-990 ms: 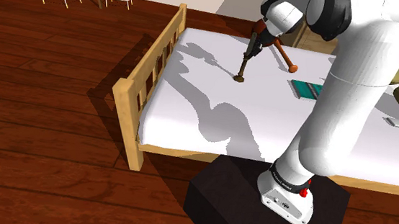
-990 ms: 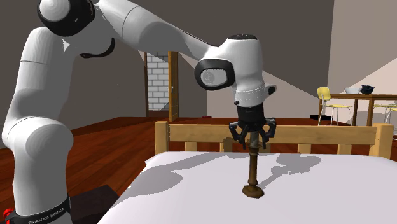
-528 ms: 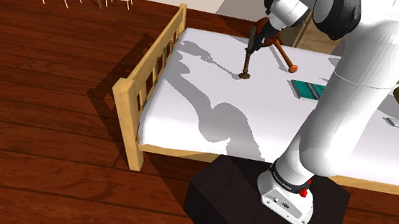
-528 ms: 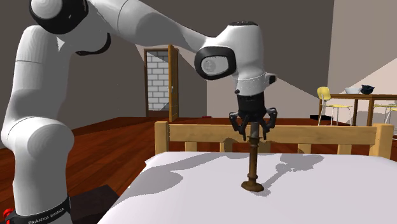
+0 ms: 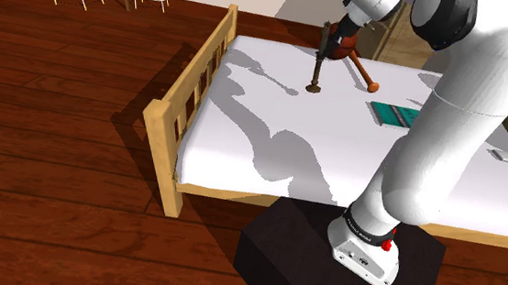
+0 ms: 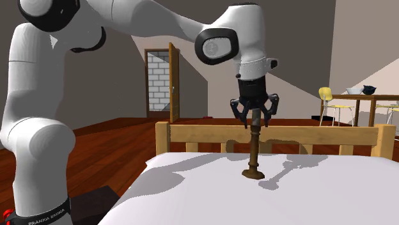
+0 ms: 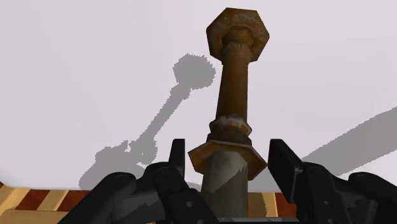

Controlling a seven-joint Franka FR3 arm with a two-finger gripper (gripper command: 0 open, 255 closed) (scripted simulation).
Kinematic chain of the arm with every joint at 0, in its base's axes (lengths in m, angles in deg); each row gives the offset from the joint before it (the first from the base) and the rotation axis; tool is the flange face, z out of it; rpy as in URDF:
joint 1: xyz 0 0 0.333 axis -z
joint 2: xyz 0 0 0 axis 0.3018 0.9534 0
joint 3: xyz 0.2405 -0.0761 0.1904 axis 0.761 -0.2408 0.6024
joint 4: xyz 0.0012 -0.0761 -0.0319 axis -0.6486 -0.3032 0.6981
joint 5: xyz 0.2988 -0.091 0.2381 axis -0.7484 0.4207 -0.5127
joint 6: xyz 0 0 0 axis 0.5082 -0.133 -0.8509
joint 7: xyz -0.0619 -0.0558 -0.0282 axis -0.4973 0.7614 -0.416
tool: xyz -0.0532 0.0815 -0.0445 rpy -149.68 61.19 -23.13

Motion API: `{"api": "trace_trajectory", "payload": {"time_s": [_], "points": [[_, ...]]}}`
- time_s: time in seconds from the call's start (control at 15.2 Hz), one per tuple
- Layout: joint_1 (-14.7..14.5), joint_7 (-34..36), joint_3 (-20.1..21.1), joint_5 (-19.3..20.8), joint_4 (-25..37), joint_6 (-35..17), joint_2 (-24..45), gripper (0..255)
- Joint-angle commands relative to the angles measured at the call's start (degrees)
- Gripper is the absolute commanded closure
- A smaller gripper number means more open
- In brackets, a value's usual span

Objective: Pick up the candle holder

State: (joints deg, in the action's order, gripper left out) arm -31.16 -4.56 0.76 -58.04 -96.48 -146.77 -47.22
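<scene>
Candle holder (image 6: 254, 148), a rusty brown stem on a hexagonal foot, hangs upright at the centre of the second exterior view, its foot just clear of the white bed (image 6: 192, 192). The gripper (image 6: 255, 116) is clamped on its upper end. A wooden footboard (image 6: 320, 134) stands behind.
</scene>
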Motion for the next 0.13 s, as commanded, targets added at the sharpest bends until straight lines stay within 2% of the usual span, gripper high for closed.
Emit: {"api": "trace_trajectory", "payload": {"time_s": [0.0,0.07], "points": [[0.05,0.35,-0.05,0.19,0.81,0.74,0.05,255],[0.06,0.35,-0.05,0.18,0.82,0.74,0.06,255]]}}
